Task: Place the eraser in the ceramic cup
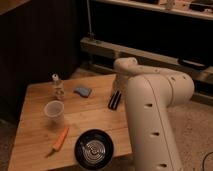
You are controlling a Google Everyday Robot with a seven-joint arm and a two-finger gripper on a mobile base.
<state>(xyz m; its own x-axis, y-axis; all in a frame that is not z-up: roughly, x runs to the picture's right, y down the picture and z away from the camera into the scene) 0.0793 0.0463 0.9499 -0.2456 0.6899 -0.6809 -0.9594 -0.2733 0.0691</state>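
Black eraser (115,100) lies on the table (31,137) beneath the gripper (118,90), its hold unclear to me; grasping seems in hand, then a lift across to the cup (54,111).

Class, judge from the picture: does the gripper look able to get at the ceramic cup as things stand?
Probably yes. The gripper is down at the eraser near one edge of the table. The ceramic cup stands upright across bare wood, its mouth uncovered and nothing between them.
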